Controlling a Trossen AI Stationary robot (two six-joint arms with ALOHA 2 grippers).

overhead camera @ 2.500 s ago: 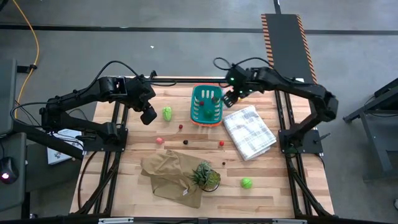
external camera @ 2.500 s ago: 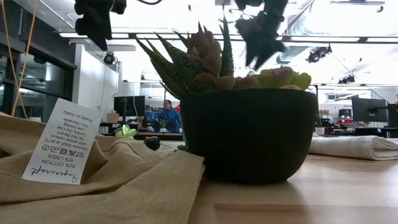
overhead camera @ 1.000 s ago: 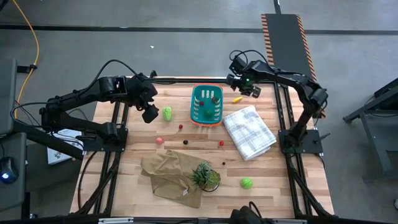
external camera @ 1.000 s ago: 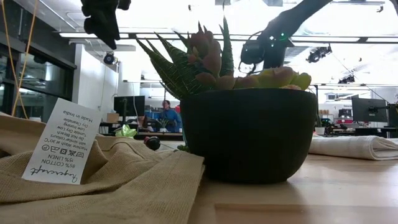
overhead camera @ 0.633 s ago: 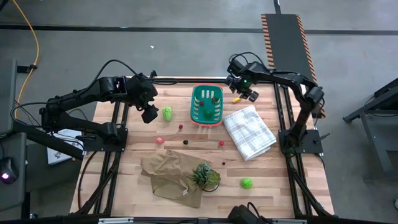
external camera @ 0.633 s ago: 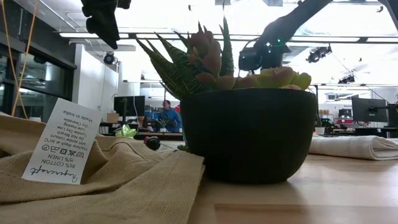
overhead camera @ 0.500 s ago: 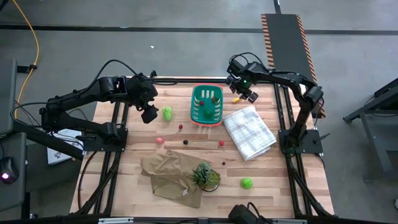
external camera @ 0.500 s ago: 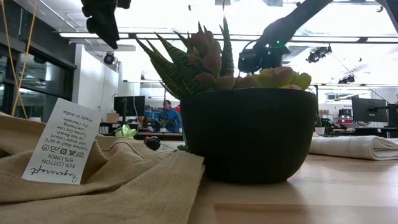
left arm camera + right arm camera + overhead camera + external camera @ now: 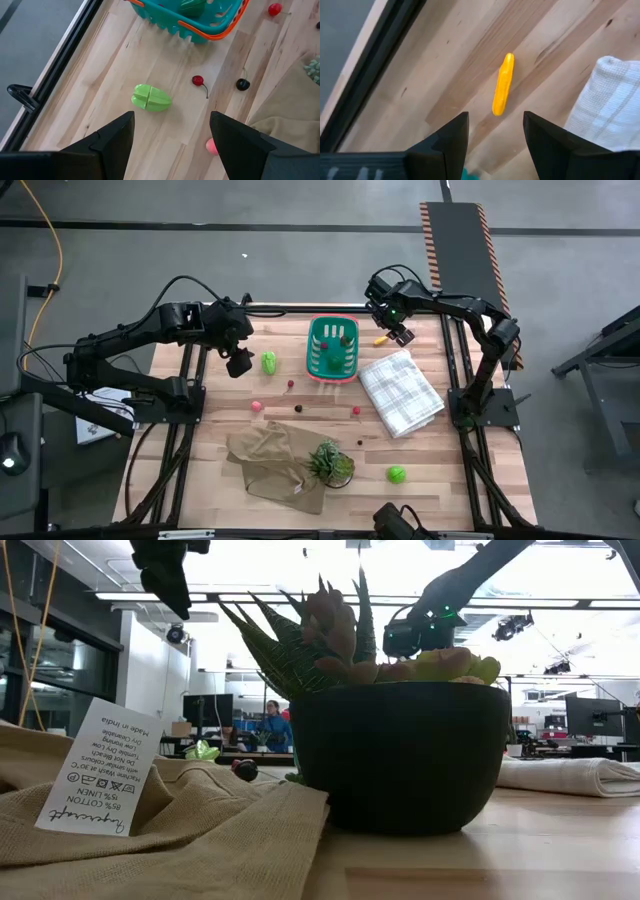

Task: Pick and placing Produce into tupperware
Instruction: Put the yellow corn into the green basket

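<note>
Hovering my right gripper [image 9: 492, 132] over the far right part of the table [image 9: 440, 470], I see its fingers parted and empty above the yellow piece [image 9: 502, 84], which lies on the wood between the teal basket [image 9: 333, 348] and the checked cloth [image 9: 401, 391]. My left gripper [image 9: 170, 130] hangs spread wide, gripping nothing, over the light green lump [image 9: 151, 97] left of the basket. A dark green piece [image 9: 192, 6] lies inside the basket. Small red balls [image 9: 198, 80] sit on the table nearby.
</note>
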